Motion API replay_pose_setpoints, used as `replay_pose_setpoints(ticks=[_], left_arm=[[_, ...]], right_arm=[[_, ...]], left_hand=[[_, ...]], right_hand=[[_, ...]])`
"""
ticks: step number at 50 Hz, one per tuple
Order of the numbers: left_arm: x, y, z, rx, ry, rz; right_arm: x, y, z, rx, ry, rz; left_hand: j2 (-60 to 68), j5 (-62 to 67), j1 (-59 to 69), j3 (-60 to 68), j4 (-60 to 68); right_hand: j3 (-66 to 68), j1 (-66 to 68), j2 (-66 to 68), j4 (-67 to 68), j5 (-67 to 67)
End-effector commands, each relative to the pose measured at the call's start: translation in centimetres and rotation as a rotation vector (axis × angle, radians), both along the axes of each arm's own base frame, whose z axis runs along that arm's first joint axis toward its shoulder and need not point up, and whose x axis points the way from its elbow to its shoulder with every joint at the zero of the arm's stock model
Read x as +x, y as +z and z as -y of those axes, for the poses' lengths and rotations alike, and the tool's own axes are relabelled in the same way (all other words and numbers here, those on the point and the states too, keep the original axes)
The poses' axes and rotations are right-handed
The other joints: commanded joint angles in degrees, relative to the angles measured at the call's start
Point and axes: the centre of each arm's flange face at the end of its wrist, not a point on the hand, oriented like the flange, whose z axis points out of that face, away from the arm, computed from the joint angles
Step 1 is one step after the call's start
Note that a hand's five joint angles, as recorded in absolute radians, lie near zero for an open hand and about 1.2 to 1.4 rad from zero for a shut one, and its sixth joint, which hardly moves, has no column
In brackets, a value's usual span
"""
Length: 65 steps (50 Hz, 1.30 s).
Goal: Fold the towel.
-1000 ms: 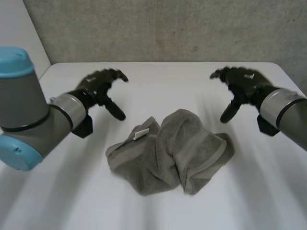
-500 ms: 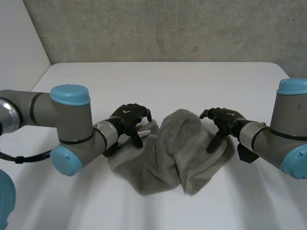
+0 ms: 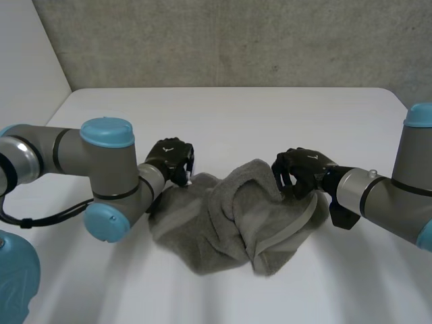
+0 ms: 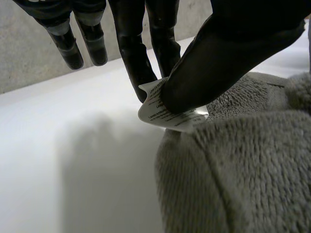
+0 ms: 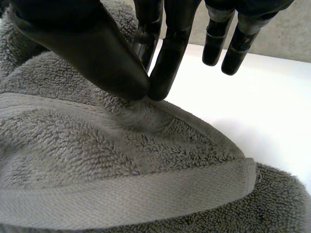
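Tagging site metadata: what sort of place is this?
Probably a robotics lab or test bench: bare white table, plain concrete wall behind, and the robot's left hand and right hand pinching a grey towel.

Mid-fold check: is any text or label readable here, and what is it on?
White care label on the towel, pinched by the left hand: several printed lines, too blurred to read.
Small white marks on the backs of the left hand and the right hand: too small to read.
No other text.
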Motion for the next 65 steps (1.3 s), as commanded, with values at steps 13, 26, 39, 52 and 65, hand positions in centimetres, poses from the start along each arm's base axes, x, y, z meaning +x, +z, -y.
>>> replay_pose_setpoints(ticks=[13, 26, 39, 52, 65], left_arm=[[8.5, 3.1, -2.8, 0.064, 0.157, 0.011], [9.1, 4.3, -6.4, 0.072, 0.111, -0.004], [8.7, 7.3, -5.9, -0.032, 0.098, -0.037], [5.4, 6.9, -2.5, -0.052, -0.015, -0.038], [4.3, 2.0, 0.0, 0.039, -0.107, 0.15]], right_arm=[[-3.3, 2.9, -1.9, -0.309, 0.172, -0.44], [-3.3, 2.6, -3.8, -0.41, 0.282, -0.621], [-4.5, 4.7, -1.4, -0.203, -0.034, -0.327], [-3.9, 0.9, 1.3, 0.044, -0.227, -0.021], [-2.2, -2.2, 1.6, 0.137, -0.203, -0.008]], left_hand=[[4.81, 4.23, 7.38, -2.78, -3.11], [4.81, 4.23, 7.38, -2.78, -3.11], [-60.25, -60.84, -57.69, -2.78, -3.11], [-58.92, -59.5, -56.35, -2.78, -3.11], [-58.07, -58.66, -55.51, -2.78, -3.11]], right_hand=[[-2.68, 4.17, 4.85, -4.37, 3.21], [-2.68, 4.17, 4.85, -4.37, 3.21], [-2.68, -65.83, -65.15, -4.37, -66.79], [-2.68, -65.83, -65.15, -4.37, -66.79], [-2.68, -65.09, -64.41, -4.37, -66.05]])
